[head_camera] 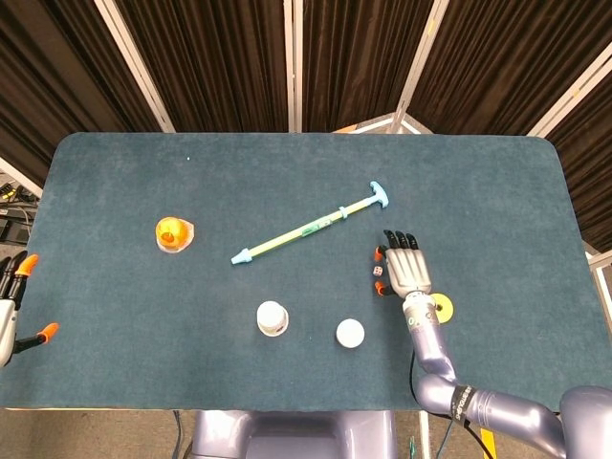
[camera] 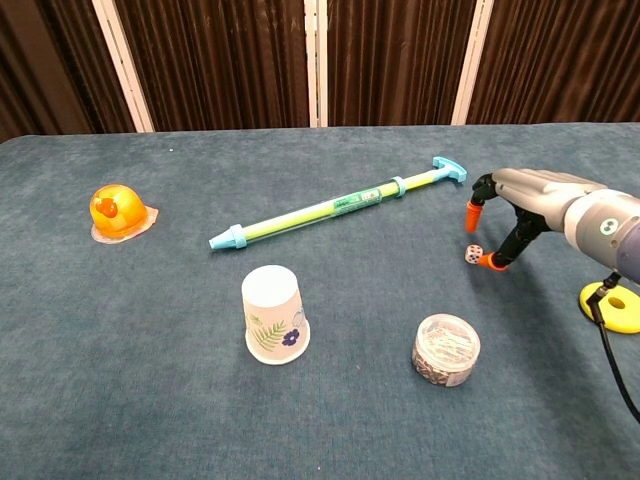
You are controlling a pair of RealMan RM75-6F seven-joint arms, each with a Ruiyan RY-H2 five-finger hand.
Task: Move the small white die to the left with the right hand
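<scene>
The small white die [head_camera: 377, 273] [camera: 473, 253] lies on the blue table right of centre. My right hand [head_camera: 404, 267] [camera: 520, 203] hovers just right of it, fingers spread and arched. Orange fingertips [camera: 485, 261] sit at the die's near and far sides, and contact cannot be made out. Nothing is held in this hand. At the lower left edge of the head view, my left hand [head_camera: 11, 301] is off the table with fingers apart and empty.
A yellow ring [camera: 612, 306] lies right of the right hand. A long green-and-blue syringe-like pump [head_camera: 311, 225] lies diagonally left of the die. A paper cup [camera: 273, 314], a round clear container [camera: 446, 349] and an orange duck toy [camera: 117, 211] also stand on the table.
</scene>
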